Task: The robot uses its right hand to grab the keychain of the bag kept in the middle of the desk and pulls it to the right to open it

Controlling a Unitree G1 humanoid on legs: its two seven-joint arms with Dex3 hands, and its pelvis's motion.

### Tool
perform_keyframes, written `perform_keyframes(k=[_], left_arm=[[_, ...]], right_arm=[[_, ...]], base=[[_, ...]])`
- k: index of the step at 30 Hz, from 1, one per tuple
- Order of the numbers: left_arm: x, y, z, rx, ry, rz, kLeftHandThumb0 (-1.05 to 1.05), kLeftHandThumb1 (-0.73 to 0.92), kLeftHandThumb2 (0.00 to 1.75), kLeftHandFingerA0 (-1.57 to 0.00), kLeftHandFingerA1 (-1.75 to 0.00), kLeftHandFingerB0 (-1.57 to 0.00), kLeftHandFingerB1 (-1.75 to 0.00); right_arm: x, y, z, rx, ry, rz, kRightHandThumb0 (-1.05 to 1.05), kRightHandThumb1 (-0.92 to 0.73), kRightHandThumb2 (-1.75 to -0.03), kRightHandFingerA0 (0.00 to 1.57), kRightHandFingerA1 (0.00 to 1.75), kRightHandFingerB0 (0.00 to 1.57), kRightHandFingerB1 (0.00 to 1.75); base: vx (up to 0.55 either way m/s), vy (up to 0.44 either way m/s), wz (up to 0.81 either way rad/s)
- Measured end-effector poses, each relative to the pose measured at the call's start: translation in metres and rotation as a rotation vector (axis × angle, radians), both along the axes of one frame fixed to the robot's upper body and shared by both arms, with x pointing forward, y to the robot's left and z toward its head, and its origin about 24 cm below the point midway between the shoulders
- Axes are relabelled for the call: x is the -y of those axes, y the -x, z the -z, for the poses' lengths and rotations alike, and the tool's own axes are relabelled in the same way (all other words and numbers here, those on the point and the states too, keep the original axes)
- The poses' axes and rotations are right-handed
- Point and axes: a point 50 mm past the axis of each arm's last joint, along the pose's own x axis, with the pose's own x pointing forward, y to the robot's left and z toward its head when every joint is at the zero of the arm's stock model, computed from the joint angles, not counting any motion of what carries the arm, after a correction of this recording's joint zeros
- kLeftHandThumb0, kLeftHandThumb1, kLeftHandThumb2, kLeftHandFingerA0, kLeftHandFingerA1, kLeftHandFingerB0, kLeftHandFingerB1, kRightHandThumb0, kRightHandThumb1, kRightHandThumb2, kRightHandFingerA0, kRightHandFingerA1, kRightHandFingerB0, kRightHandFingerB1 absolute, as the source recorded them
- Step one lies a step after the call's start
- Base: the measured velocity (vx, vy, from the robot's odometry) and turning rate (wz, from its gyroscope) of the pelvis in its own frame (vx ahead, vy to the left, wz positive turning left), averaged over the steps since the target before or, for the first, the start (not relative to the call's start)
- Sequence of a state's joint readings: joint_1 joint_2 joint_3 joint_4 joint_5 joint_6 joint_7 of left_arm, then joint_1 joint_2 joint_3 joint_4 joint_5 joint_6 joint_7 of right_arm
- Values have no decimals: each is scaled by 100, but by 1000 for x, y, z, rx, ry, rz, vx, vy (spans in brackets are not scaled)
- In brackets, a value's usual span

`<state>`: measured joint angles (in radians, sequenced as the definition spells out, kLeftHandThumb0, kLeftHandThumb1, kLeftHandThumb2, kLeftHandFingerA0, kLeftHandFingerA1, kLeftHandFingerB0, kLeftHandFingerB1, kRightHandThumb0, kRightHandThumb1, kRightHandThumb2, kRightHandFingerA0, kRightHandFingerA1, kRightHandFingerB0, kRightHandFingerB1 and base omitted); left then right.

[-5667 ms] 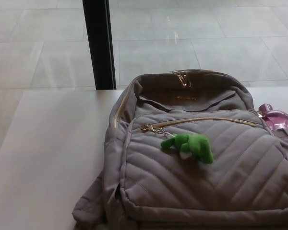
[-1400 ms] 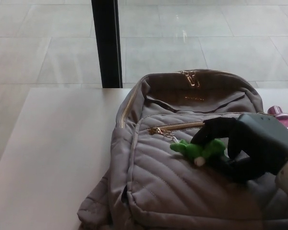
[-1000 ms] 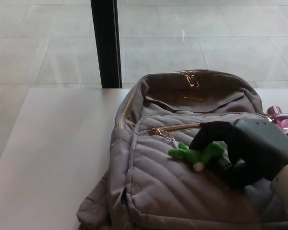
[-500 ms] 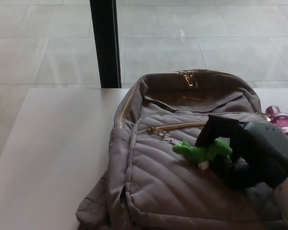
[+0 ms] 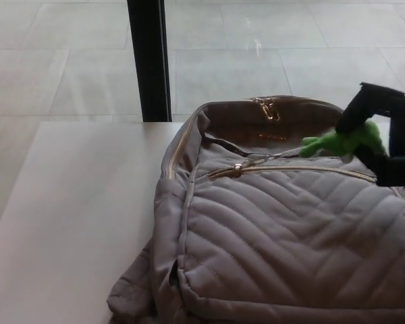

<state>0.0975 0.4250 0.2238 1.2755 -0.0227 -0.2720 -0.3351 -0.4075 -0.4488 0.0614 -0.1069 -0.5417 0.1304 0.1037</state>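
White desk (image 5: 74, 202): grey quilted bag (image 5: 283, 229) lying flat, centre-right; left side of desk bare.

The robot hand (image 5: 385, 138) is matte black with thick, blocky fingers.

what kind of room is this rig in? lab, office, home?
Hard to say for sure; it looks like an office or lobby-type interior, not a home. A plain white desk holds the grey backpack, a large-tiled polished floor lies beyond, and a black upright post stands behind the desk.
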Motion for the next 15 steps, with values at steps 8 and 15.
perform_keyframes(k=[8,15], left_arm=[[0,0,0,0,0,0,-87,92,80,-66,-60,-49,-49],[1,-1,1,9,10,-13,-93,80,93,-59,-63,-45,-53]], right_arm=[[23,3,12,-60,112,26,-23,-59,-98,114,174,74,138],[49,16,37,-144,186,72,-30,-68,-75,91,175,78,116]], base=[[0,0,0],[0,0,0]])
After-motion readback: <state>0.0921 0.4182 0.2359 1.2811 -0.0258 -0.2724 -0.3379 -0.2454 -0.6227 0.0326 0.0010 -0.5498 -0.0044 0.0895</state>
